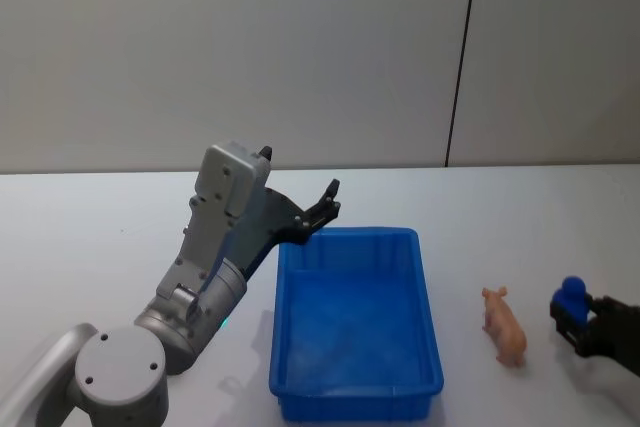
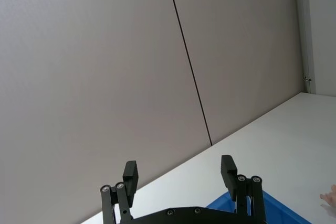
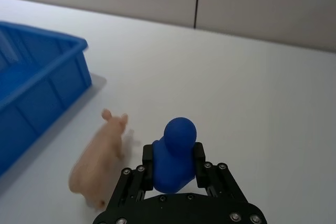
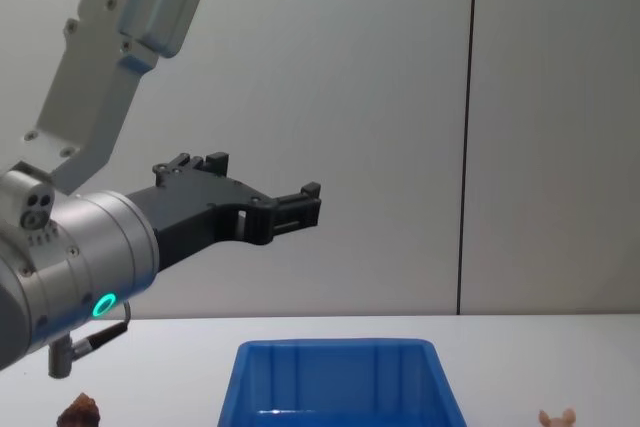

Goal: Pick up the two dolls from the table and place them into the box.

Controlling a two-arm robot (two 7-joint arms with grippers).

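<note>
A: Where are the dolls?
B: The pink doll (image 1: pixel 505 327) lies on the table (image 1: pixel 100 237), right of the box (image 1: pixel 350 235) and just beside the right gripper (image 1: pixel 572 307). The brown doll (image 4: pixel 80 412) is cut off at the chest view's bottom edge.
A: And the grippers?
B: The right gripper is clamped on a blue figure (image 3: pixel 177 135). The left gripper (image 1: pixel 333 197) hangs raised, wide open and empty, by the box's far left corner.

Left pincer (image 2: pixel 178 168) gapes empty beside the box (image 2: pixel 279 213).
</note>
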